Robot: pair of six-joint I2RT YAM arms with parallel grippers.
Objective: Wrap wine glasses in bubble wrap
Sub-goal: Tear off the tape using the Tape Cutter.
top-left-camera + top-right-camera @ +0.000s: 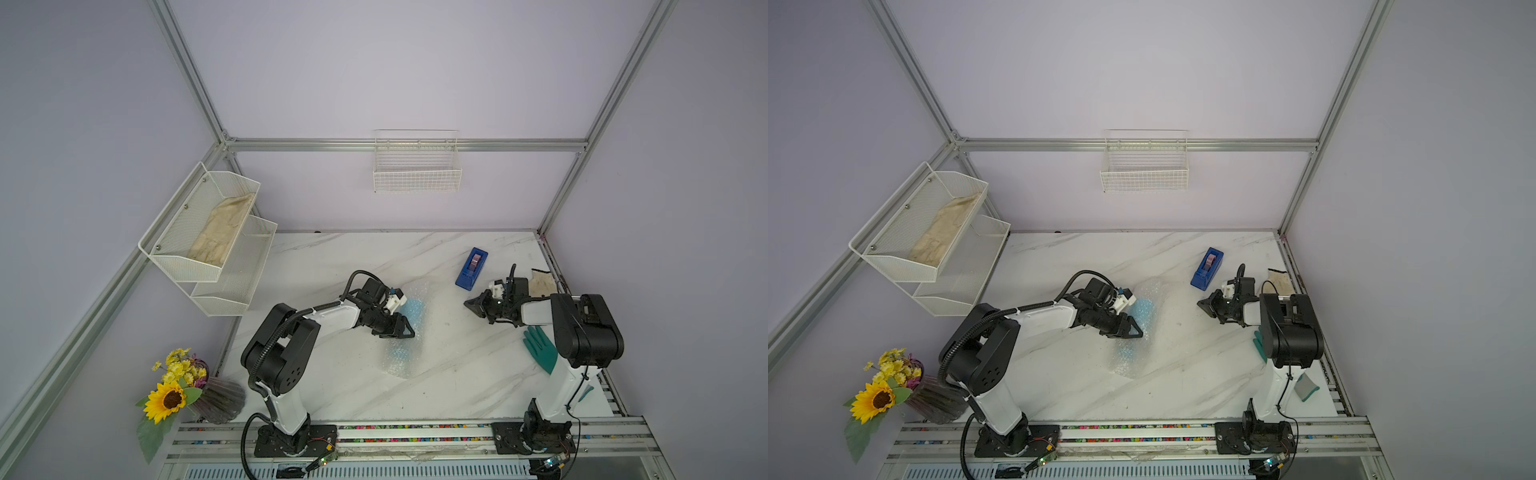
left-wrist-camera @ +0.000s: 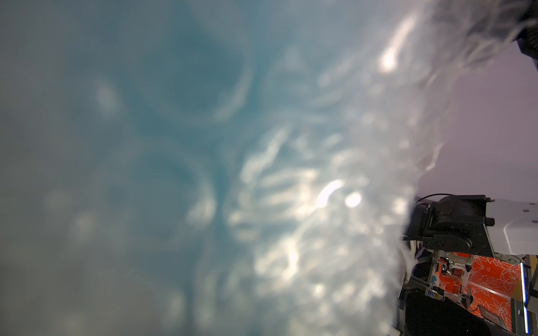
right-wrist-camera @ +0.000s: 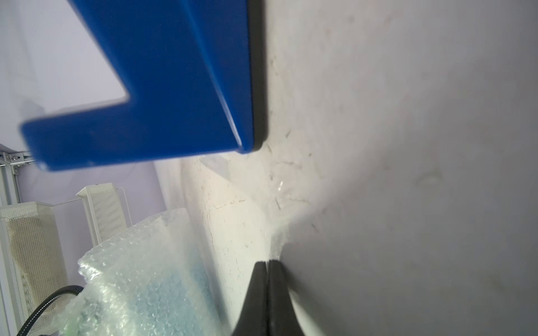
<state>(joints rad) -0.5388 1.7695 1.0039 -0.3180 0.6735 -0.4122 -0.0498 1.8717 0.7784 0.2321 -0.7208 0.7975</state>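
The left jaws sit across the middle of the bundle, half apart, with clear, shiny, air-pocketed bubble wrap (image 1: 401, 361) pressed so close to the wrist camera that I cannot tell whether they clamp it or only rest on it. Through the sheet shows the light sky-blue plastic goblet (image 1: 414, 309), lying on its side and already partly rolled in the wrap. The bundle lies on the white marble-patterned desk (image 1: 332, 257), a little way from the dark blue boxy tape dispenser (image 1: 471, 270) on the side towards the left arm's base. The right jaws are pinched on the end of a clear strip of tape, just beside that dispenser and pointing towards the bundle. I'd judge the goblet light and stiff, likely to roll on its round bowl. The wrap (image 3: 131, 261) looks soft, springy and slick, apt to spring open once let go. The narrow waist at the stem seems the safest hold through the sheet. The loose far edge looks right for a pinch to pull the wrap round.
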